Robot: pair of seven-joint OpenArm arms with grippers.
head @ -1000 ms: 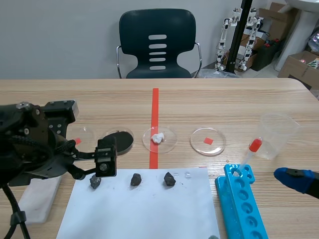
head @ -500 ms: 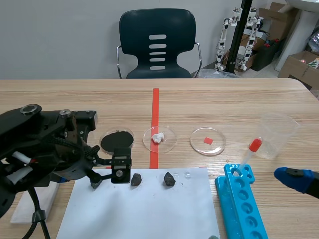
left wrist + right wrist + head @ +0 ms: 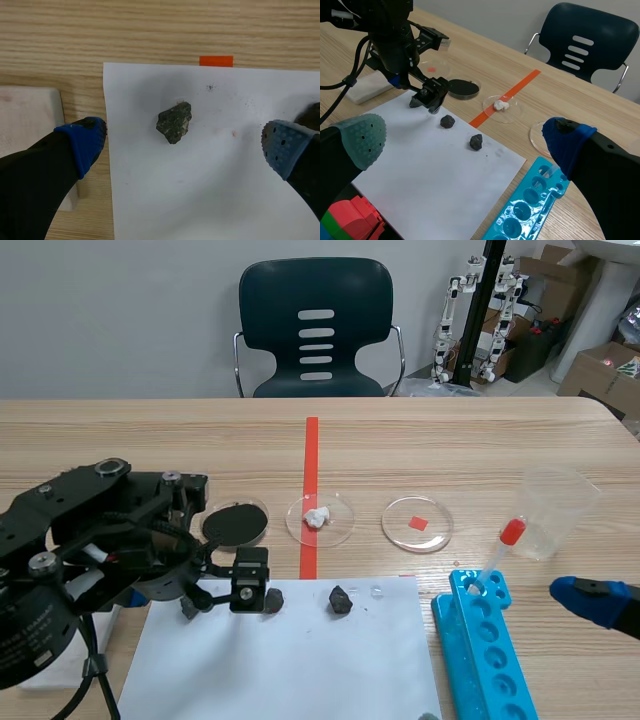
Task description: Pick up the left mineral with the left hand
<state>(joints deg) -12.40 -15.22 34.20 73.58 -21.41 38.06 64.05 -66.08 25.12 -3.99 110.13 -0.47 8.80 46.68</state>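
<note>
Three dark minerals lie in a row on the white paper (image 3: 290, 660). The left mineral (image 3: 174, 122), a rough grey-black lump, rests on the paper between the spread fingers of my left gripper (image 3: 182, 145), which is open and not touching it. In the scene view the left mineral (image 3: 190, 608) peeks out under the left arm. The middle mineral (image 3: 273, 600) is partly hidden by the left gripper's right finger, and the right mineral (image 3: 341, 600) lies free. My right gripper (image 3: 465, 140) is open and holds nothing, raised above the table's right side.
Behind the paper stand a dish of black powder (image 3: 235, 523), a dish with a white lump (image 3: 320, 518) and a dish with a red square (image 3: 417, 524). A plastic cup (image 3: 556, 512) and a blue tube rack (image 3: 485, 645) are at the right. A white block (image 3: 27, 117) lies left of the paper.
The left arm has swung to the right over the paper's left part, its gripper's right finger now covering part of the middle mineral. The minerals and the right arm have not moved.
</note>
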